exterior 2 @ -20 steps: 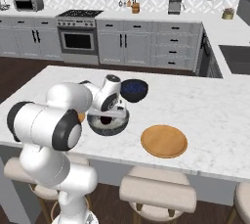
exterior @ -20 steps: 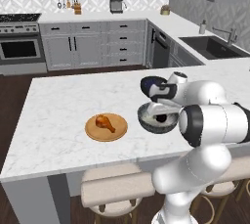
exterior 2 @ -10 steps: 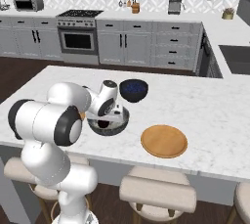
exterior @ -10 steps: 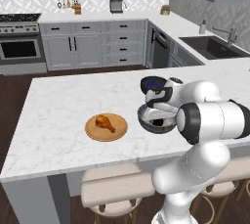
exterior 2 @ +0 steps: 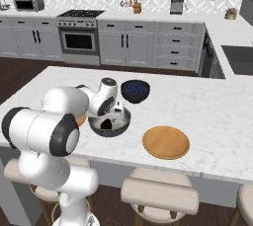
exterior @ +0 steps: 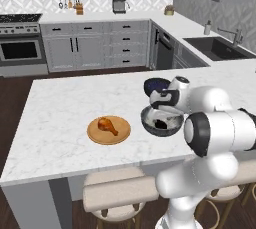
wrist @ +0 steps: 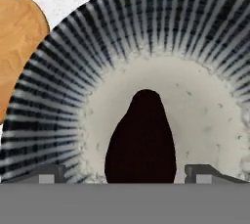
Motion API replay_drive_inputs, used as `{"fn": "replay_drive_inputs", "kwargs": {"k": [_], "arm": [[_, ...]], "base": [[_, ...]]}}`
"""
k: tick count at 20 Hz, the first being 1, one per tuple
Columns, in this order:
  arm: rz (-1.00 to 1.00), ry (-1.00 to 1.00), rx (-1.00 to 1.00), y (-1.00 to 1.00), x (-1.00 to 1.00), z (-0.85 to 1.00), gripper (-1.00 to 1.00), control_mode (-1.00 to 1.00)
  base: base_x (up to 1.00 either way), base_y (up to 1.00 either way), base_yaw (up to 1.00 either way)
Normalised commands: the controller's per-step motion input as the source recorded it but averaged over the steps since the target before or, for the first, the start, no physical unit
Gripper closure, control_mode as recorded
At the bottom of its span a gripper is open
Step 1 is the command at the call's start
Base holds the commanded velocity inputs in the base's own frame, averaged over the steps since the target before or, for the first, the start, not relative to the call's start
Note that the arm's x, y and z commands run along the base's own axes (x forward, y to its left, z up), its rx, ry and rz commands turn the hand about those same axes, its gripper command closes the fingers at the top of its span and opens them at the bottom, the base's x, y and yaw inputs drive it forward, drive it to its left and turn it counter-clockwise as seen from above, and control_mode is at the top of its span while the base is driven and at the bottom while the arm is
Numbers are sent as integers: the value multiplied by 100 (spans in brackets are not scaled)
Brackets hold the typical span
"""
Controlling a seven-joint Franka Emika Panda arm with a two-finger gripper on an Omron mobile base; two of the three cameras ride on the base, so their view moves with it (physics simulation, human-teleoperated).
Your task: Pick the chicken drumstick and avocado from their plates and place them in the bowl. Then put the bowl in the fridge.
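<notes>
I have the gripper (wrist: 124, 173) hanging just above the bowl (exterior: 161, 121), pointing down into it; its two fingertips (wrist: 48, 174) stand wide apart at either side of the avocado (wrist: 141, 139), touching nothing, so the hand is spread and empty; the avocado lies on the pale floor of the bowl, narrow end pointing away from the fingertips along the hand view, and I judge the pick-and-place still to be done.

The drumstick is not what matters for my next move; it lies on its wooden plate (exterior: 109, 130) on the island counter (exterior: 60, 118), to the left of the bowl in the left base view and well clear of it, nothing standing between them; its long axis runs slantwise across the plate, thick end toward the far left, bone end toward the near right; I would guess the hand has to close on the avocado, lift clear of the rim, and travel sideways over the counter to the other, bare plate.

The other plate (exterior 2: 166, 142) sits bare on the opposite side of the bowl; a smaller dark blue bowl (exterior 2: 135, 91) stands just behind the grey one, close enough that I would keep the wrist clear of it when swinging out.
</notes>
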Motion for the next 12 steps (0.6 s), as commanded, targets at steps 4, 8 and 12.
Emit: {"fn": "replay_drive_inputs", "kwargs": {"k": [4,8,12], "arm": [[0,-14,-7,46,-19,72,-100,-100],[7,-17,-12,97,-75,90,-100,-100],[11,-15,-13,100,-80,45,-100,-100]], "base": [[0,0,0],[0,0,0],[0,0,0]]}}
